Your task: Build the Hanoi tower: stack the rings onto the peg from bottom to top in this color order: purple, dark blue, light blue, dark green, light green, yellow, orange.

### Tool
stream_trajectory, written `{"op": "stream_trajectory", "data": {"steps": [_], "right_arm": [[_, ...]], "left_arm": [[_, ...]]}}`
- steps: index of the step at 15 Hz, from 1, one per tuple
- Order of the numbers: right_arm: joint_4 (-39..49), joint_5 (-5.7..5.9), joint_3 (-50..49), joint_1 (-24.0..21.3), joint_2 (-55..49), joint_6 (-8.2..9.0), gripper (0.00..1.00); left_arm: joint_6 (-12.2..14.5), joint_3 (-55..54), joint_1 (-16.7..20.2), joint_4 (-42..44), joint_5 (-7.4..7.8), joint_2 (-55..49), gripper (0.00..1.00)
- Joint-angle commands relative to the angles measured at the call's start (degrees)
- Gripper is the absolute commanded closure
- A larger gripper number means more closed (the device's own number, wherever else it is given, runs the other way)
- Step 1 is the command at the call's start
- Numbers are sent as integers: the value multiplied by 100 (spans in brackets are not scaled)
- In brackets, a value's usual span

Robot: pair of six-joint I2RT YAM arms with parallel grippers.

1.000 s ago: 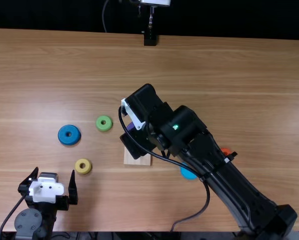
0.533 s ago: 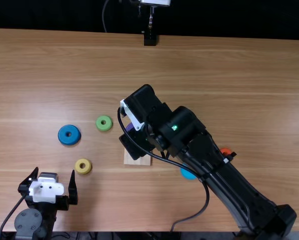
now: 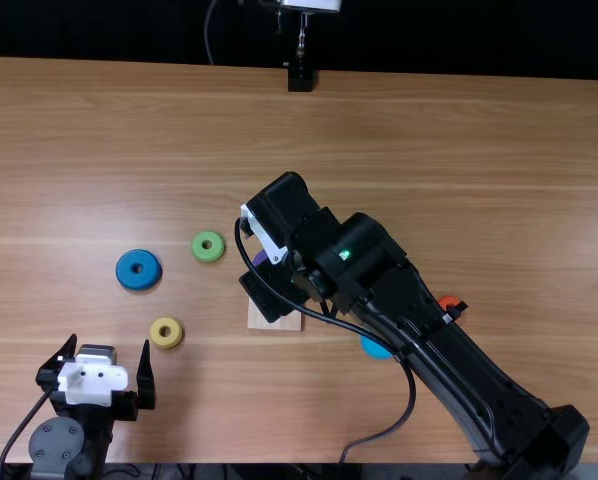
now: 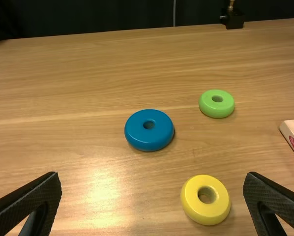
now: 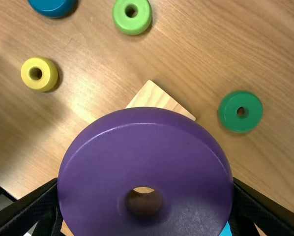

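Tabletop (image 3: 429, 140), mid: R arm (image 3: 379, 270) leans across! L gripper (image 3: 110, 341) spread, empty, well off to the L. R gripper (image 5: 145, 183) nearer, over the pale base (image 5: 157, 98), clamped on the purple ring (image 5: 147, 142); its hole (image 5: 143, 202) must go down over the peg, prob. hidden beneath.

this looks like a robotics lab, or a similar test space. two jointed black machines, the left arm (image 3: 57, 445) and the right arm (image 3: 459, 350), come in over the near edge of a light brown wooden desk (image 3: 459, 150), and a loose black cable (image 3: 384, 432) loops beside the right one. at the far edge stands a slim metal post (image 3: 302, 40) on a black block (image 3: 300, 80), with a thin cord (image 3: 208, 35) hanging near it. behind that is a black backdrop (image 3: 469, 35). small coloured rings (image 3: 138, 270) lie spread out on the wood like test pieces.
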Motion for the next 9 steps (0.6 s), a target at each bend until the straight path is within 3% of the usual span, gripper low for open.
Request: {"op": "stream_trajectory", "data": {"steps": [1,8,9], "right_arm": [[4,8,-64,84,81,9,100],[25,8,42,84,265,-2,100],[25,50,33,84,274,9,100]], "left_arm": [[78,-642,-21,-470,-9,-67,0],[78,-642,-21,-470,-9,-67,0],[78,-642,-21,-470,-9,-67,0]]}}
